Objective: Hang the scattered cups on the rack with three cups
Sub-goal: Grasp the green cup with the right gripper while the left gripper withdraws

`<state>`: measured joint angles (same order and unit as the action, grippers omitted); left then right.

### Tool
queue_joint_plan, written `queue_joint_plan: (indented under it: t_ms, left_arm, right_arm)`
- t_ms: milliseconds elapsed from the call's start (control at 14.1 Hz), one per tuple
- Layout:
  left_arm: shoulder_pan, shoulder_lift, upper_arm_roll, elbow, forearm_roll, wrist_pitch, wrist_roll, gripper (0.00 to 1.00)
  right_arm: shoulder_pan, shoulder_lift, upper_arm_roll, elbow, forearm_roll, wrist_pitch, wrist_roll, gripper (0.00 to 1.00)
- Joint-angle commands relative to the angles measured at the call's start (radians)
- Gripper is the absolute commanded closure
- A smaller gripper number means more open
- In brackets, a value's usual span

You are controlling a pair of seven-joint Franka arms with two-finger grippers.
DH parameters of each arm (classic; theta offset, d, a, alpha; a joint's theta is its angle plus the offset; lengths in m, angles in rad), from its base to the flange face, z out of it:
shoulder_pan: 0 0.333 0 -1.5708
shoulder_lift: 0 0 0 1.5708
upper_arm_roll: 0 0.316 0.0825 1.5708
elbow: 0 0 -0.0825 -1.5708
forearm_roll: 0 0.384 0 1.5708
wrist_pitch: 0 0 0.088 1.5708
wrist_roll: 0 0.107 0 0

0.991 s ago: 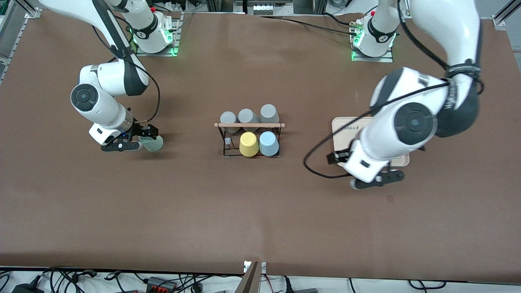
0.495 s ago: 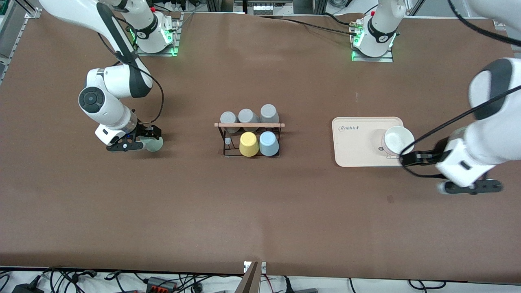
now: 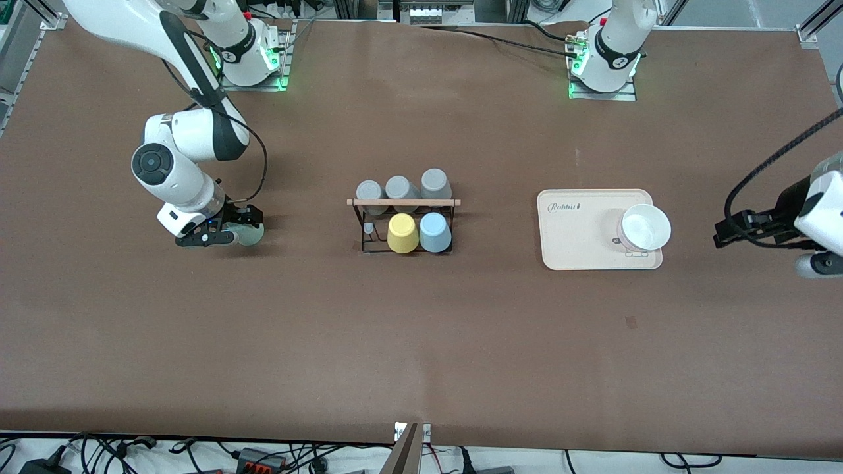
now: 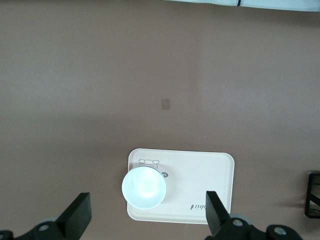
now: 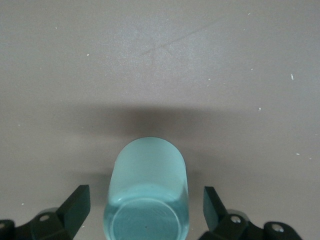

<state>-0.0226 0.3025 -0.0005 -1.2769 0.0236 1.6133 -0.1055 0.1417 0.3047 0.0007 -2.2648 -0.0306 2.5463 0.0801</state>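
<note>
Down at the right arm's end of the counter (image 3: 421, 342), well apart from the rack (image 3: 403, 222), the right gripper (image 3: 217, 230) sits low around the mint cup (image 5: 146, 192) — jaws spread wide, one finger on either side, neither touching it. On the rack's row nearer the front camera hang a blue cup (image 3: 435, 232) and a yellow cup (image 3: 402, 233); three grey cups (image 3: 400, 189) fill the farther row. Toward the other end, the left gripper (image 4: 147, 222) hangs high with jaws wide, over the counter near a tray (image 3: 571, 237) holding a white bowl (image 3: 646, 226).
</note>
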Motion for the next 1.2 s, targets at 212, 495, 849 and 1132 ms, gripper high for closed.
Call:
queue_joint_plan:
  t_ms: [212, 495, 849, 1132]
  left_arm:
    - [-0.004, -0.145, 0.022, -0.220, -0.017, 0.087, 0.096, 0.00]
    - [0.000, -0.190, 0.017, -0.255, -0.017, 0.050, 0.078, 0.00]
    - [0.015, -0.241, 0.017, -0.366, -0.017, 0.096, 0.070, 0.00]
    - [0.015, -0.249, 0.016, -0.375, -0.017, 0.117, 0.044, 0.00]
  right_arm:
    - [0.016, -0.009, 0.001, -0.018, -0.015, 0.005, 0.052, 0.00]
    - [0.022, -0.013, 0.001, -0.025, -0.015, 0.000, 0.052, 0.00]
    - [0.021, -0.013, 0.001, -0.029, -0.015, -0.006, 0.050, 0.00]
    - [0.019, -0.013, -0.001, -0.030, -0.015, -0.009, 0.049, 0.22]
